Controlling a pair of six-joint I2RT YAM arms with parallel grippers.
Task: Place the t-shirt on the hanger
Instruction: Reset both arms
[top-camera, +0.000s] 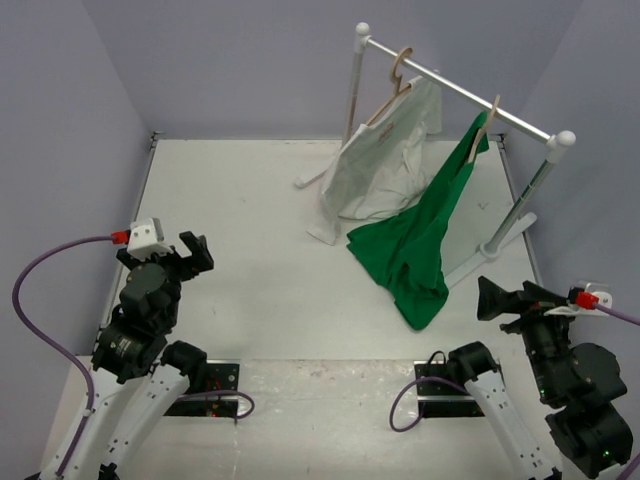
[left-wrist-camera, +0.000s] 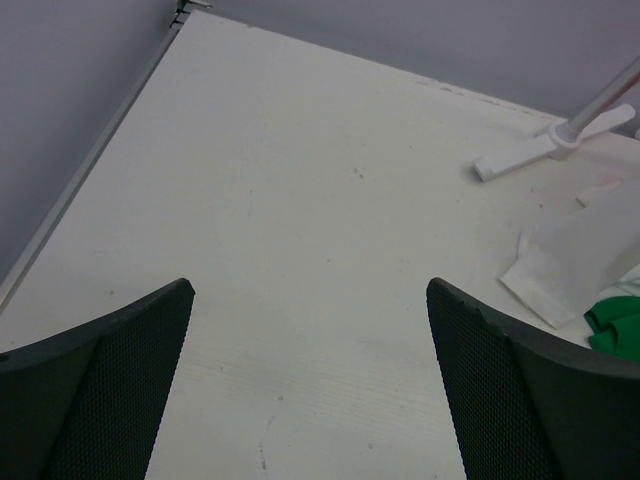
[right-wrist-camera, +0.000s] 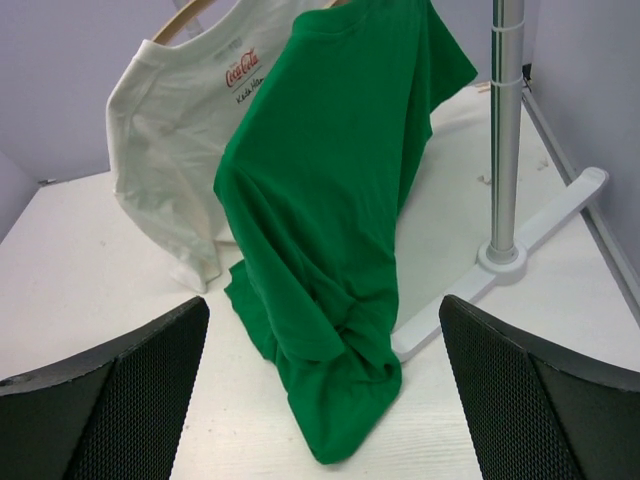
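Observation:
The green t-shirt (top-camera: 415, 240) hangs from the wooden hanger (top-camera: 486, 122) on the rail, its lower part trailing crumpled on the table. It fills the middle of the right wrist view (right-wrist-camera: 330, 240); only an edge shows in the left wrist view (left-wrist-camera: 618, 328). My left gripper (top-camera: 192, 253) is open and empty at the near left, over bare table (left-wrist-camera: 310, 290). My right gripper (top-camera: 492, 298) is open and empty at the near right, facing the shirt from a short distance (right-wrist-camera: 325, 305).
A white garment with red print (top-camera: 385, 160) hangs on a second wooden hanger (top-camera: 398, 75) to the left of the green shirt. The white clothes rail (top-camera: 455, 90) stands at the back right, its feet (top-camera: 490, 250) on the table. Grey walls surround the table.

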